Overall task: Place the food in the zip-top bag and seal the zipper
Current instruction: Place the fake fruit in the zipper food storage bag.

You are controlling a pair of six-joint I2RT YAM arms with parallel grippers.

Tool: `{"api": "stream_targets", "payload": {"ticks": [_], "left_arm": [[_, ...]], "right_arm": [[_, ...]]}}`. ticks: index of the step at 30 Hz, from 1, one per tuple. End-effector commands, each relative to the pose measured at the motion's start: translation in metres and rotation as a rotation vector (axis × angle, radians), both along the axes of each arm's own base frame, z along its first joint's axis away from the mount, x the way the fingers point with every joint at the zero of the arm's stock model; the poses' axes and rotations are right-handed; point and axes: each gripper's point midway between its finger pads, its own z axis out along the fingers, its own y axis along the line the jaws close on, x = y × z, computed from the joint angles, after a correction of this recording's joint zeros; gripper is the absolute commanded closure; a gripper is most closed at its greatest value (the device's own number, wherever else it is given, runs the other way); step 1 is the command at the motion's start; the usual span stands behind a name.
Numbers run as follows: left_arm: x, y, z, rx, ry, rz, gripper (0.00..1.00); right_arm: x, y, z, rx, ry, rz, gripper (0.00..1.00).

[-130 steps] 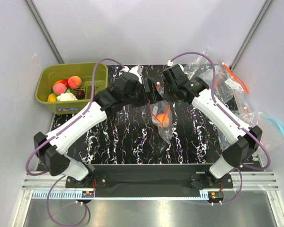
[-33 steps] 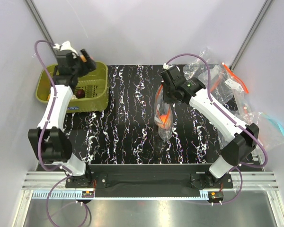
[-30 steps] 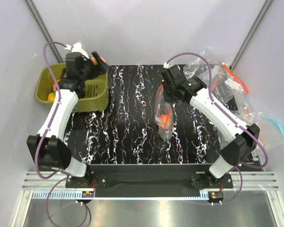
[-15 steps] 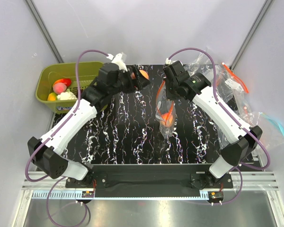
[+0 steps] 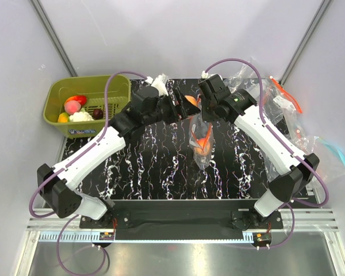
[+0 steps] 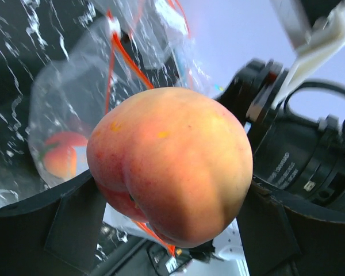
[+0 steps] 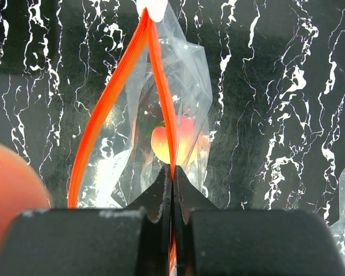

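Note:
My left gripper (image 5: 187, 104) is shut on an orange-pink peach (image 5: 190, 100), held just left of the bag's mouth; it fills the left wrist view (image 6: 169, 161). My right gripper (image 5: 205, 112) is shut on the red-orange zipper strip (image 7: 161, 86) and holds the clear zip-top bag (image 5: 200, 150) hanging with its mouth open. One peach (image 7: 171, 144) lies inside the bag. The white slider (image 7: 152, 7) sits at the strip's far end. Another peach (image 5: 73, 107) and the dark plum (image 5: 98, 114) lie in the green basket (image 5: 118, 92).
The basket at the far left also holds a red pepper (image 5: 79, 99) and white cauliflower (image 5: 80, 118). Several spare clear bags (image 5: 276, 103) are heaped at the right, one with a light-blue strip (image 5: 336, 152). The black marbled mat (image 5: 155, 167) covers the table.
My left arm has swung from the basket across to the bag with a peach in its jaws. My right gripper has kept holding the bag's strip, hardly moving.

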Motion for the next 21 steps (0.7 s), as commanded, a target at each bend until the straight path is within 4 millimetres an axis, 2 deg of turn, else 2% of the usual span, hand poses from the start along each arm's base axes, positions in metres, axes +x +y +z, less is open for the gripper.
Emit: {"api": "stream_targets", "payload": {"ticks": [1,4,12,21], "left_arm": [[-0.019,-0.011,0.017,-0.077,0.01,-0.04,0.48],[-0.03,-0.013,0.007,-0.068,0.027,-0.053,0.49],[-0.041,-0.014,-0.024,-0.02,0.077,-0.101,0.48],[-0.036,-0.019,-0.052,0.115,0.092,-0.139,0.46]], "right_arm": [[0.001,-0.001,0.021,0.044,-0.061,-0.008,1.0],[0.003,-0.001,0.02,0.038,-0.058,-0.017,1.0],[0.002,0.004,0.023,0.07,-0.058,-0.004,1.0],[0.001,0.007,0.027,0.088,-0.061,0.013,1.0]]}}
